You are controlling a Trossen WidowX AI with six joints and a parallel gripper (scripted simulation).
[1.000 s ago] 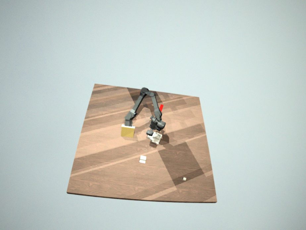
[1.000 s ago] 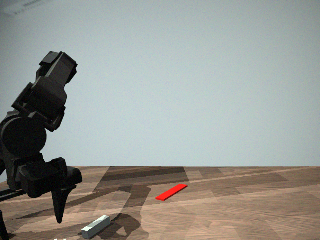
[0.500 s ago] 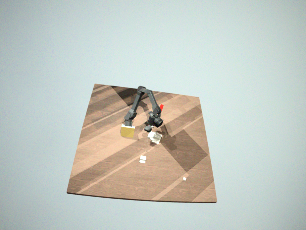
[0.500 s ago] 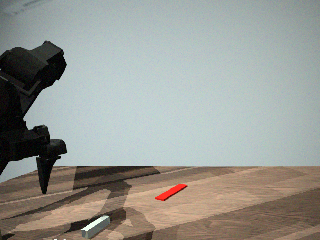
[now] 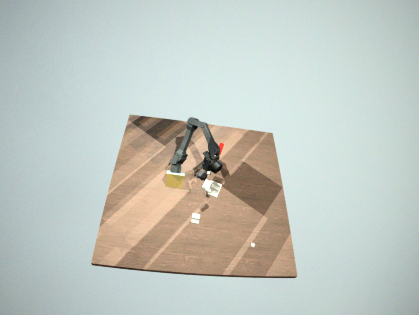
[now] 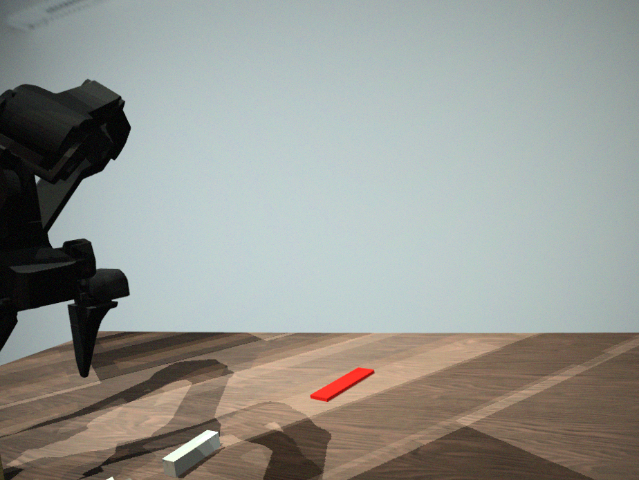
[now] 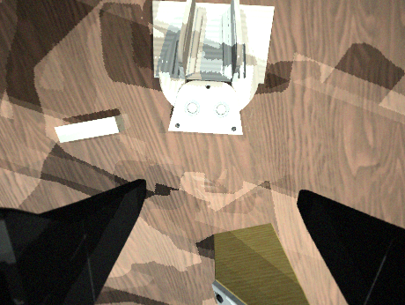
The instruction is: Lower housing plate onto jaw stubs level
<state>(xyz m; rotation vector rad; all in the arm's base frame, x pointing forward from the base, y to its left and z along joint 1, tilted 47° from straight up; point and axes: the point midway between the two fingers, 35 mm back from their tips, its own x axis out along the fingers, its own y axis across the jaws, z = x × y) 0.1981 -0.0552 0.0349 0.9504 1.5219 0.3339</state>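
Observation:
The white housing plate [image 7: 206,119] [image 5: 206,184] lies over the near ends of the two jaws [image 7: 189,44] [image 7: 234,44], on the white assembly with a square base [image 7: 260,22]. In the wrist view it looks flat and square to the jaws, with two round pin heads or holes showing. Whether it is fully down on the stubs cannot be told; the stubs are hidden beneath it. My gripper [image 7: 221,191] is open and empty, clear of the plate, above the table on the plate's robot-base side. One finger shows hanging well above the table in the exterior view.
A white bar [image 5: 208,172] [image 6: 191,454] [image 7: 88,129] lies beside the assembly. A red strip [image 5: 221,148] [image 6: 342,384] lies farther back. A yellow block [image 5: 174,180] [image 7: 255,260] stands at the arm's base. A white grooved piece [image 5: 195,218] and a small white block [image 5: 252,244] lie toward the front.

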